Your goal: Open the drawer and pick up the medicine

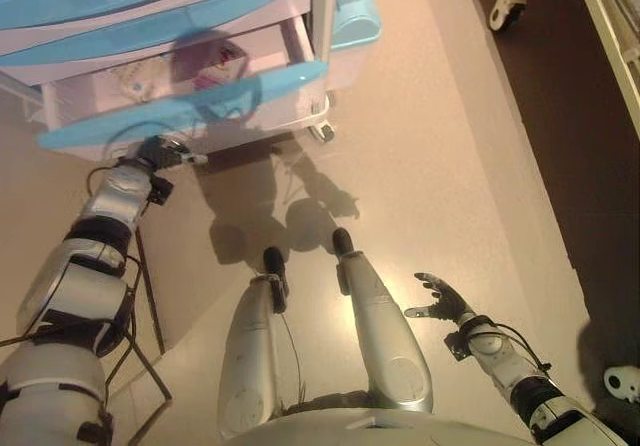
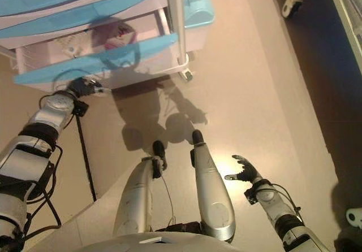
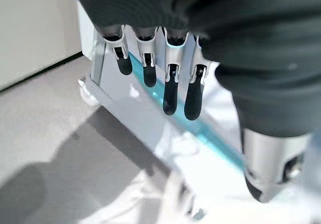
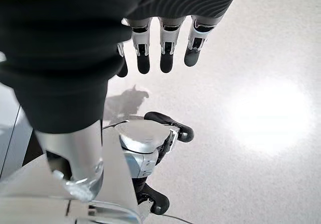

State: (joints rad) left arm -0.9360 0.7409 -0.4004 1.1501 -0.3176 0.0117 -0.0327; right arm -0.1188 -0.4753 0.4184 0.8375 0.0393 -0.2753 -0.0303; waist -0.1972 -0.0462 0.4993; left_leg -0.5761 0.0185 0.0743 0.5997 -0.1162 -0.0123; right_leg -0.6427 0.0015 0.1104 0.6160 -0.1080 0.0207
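A white cabinet with pale blue drawer fronts stands at the upper left. Its lowest drawer (image 1: pixel 190 106) is pulled out. Inside lie a pink and purple medicine box (image 1: pixel 215 64) and a small white item (image 1: pixel 135 86), partly in shadow. My left hand (image 1: pixel 160 151) hovers just below the open drawer's blue front (image 3: pixel 200 128), its fingers (image 3: pixel 170 91) straight, holding nothing. My right hand (image 1: pixel 440 298) hangs low at the right over bare floor, far from the drawer, with fingers (image 4: pixel 165 53) spread and empty.
A pale blue side tray (image 1: pixel 352 11) juts from the cabinet's right side, and a caster (image 1: pixel 322 131) shows under it. A bed frame (image 1: pixel 612 26) with a wheel (image 1: pixel 503 8) stands at the upper right. A small white object (image 1: pixel 625 381) lies on the dark floor at the lower right.
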